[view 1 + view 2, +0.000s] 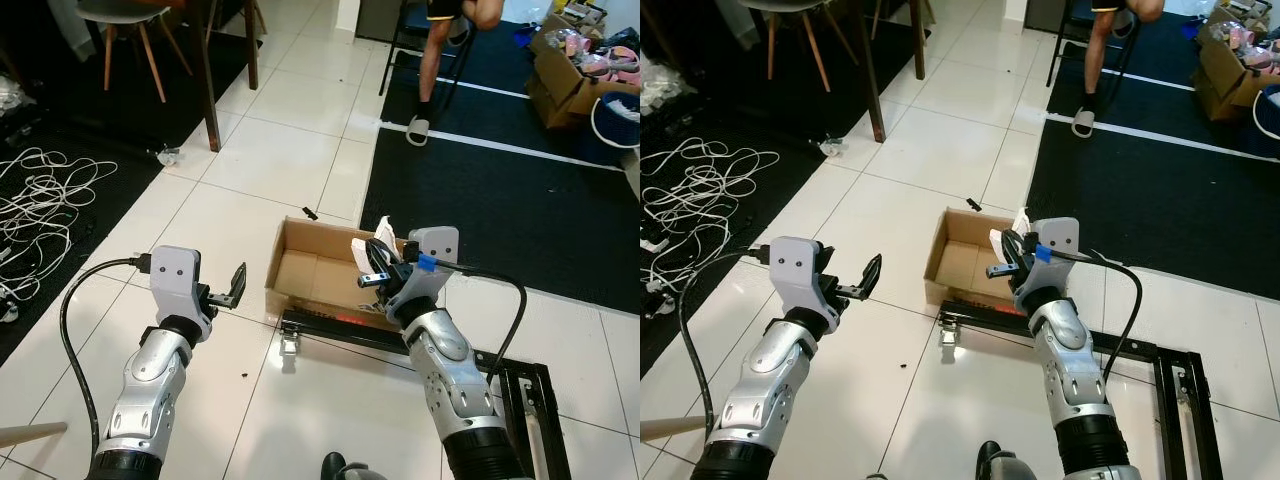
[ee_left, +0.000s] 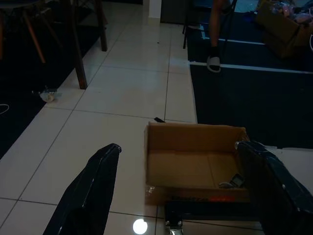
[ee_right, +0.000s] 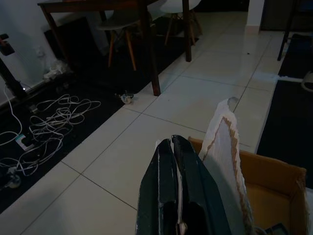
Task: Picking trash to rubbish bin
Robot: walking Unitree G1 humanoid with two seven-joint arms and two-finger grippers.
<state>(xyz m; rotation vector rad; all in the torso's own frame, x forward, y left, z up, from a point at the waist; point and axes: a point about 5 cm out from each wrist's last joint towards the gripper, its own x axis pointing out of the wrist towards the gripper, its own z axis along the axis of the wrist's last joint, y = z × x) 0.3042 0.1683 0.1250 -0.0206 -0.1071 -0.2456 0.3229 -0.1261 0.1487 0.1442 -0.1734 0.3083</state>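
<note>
An open cardboard box point(image 1: 305, 272) sits on the white tiles just ahead, with a few small bits point(image 2: 232, 182) in its right corner. My right gripper point(image 1: 375, 262) hovers over the box's right side, shut on a crumpled white piece of paper point(image 1: 385, 232); the right wrist view shows that paper point(image 3: 222, 147) sticking up beside the closed fingers point(image 3: 168, 161). My left gripper point(image 1: 235, 285) hangs to the left of the box, above the floor, open and holding nothing. Its two fingers point(image 2: 93, 186) stand wide apart in the left wrist view.
A black metal frame point(image 1: 330, 328) lies against the box's near side. A dark carpet point(image 1: 500, 200) spreads to the right, where a person's leg in a slipper point(image 1: 418, 128) stands. A table leg point(image 1: 210, 100), white cables point(image 1: 40, 200), a clear crumpled scrap point(image 1: 168, 154) and a small black scrap point(image 1: 310, 213) lie on the floor.
</note>
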